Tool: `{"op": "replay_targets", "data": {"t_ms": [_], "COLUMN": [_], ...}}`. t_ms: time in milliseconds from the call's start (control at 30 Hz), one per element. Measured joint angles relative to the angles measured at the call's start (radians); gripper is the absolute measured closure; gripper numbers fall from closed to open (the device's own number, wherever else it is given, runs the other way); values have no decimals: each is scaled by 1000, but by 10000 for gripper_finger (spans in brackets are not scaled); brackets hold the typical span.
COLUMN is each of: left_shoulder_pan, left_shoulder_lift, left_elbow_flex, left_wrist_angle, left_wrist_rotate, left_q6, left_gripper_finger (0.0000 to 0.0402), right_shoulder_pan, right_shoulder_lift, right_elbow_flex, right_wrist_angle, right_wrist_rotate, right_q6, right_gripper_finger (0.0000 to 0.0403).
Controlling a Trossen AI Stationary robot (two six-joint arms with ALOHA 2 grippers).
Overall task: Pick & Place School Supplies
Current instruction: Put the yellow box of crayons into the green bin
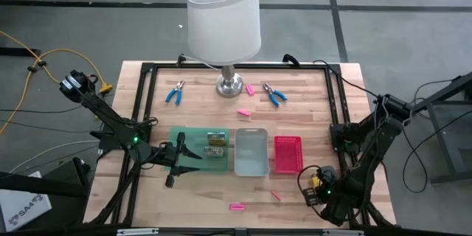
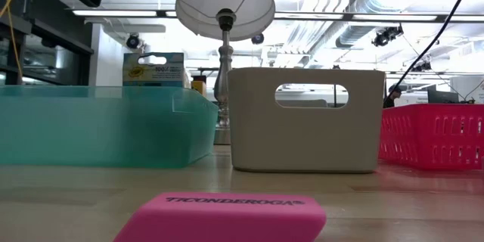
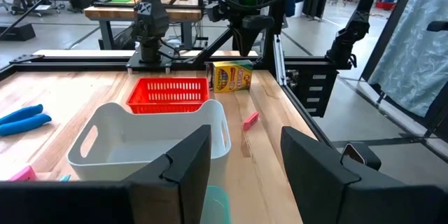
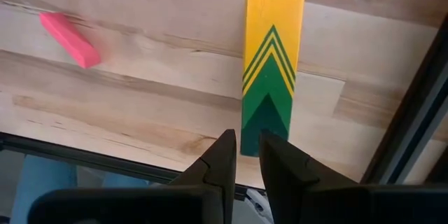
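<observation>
At the table's near right, my right gripper [image 1: 318, 184] [image 4: 246, 155] points down, shut on nothing, above a yellow-green pack [image 4: 273, 63] [image 3: 231, 77]. My left gripper [image 1: 195, 153] [image 3: 245, 150] hangs open and level over the green tray [image 1: 184, 136], holding nothing. Two more packs [image 1: 214, 144] lie in that tray. Two blue-handled pliers [image 1: 175, 93] [image 1: 274, 94] lie near the far edge. Pink erasers [image 1: 236, 207] [image 1: 276, 195] [image 1: 243, 112] lie flat on the wood; one [image 2: 227, 215] is close to the low camera. My right gripper is above the pack's green end [image 4: 253, 140], its two fingers shut and pointing down. In the left wrist view the pack stands upright under the gripper, its lower edge [image 3: 231, 91] at table level.
A grey bin [image 1: 251, 155] and a pink-red basket [image 1: 288, 153] stand side by side to the right of the green tray. A white-shaded lamp [image 1: 223, 22] stands at the far middle. A black frame rail [image 1: 335, 118] runs along the table's right side.
</observation>
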Motion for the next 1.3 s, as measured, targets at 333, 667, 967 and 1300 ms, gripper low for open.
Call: {"op": "replay_targets", "data": {"t_ms": [333, 667, 967, 1300], "left_shoulder_pan": [0, 0, 0, 0], "left_shoulder_lift": [0, 0, 0, 0], "left_elbow_flex": [0, 0, 0, 0], "left_wrist_angle": [0, 0, 0, 0], "left_wrist_rotate": [0, 0, 0, 0], "left_q6": [0, 1, 3, 3], "left_gripper_finger": [232, 232, 232, 232], "right_shoulder_pan": [0, 0, 0, 0], "right_shoulder_lift": [0, 0, 0, 0], "right_elbow_flex": [0, 0, -25, -34], "right_wrist_angle": [-14, -47, -56, -41], "right_wrist_rotate": [3, 2, 3, 7], "right_q6": [-37, -34, -34, -47], "right_gripper_finger": [312, 244, 218, 219]}}
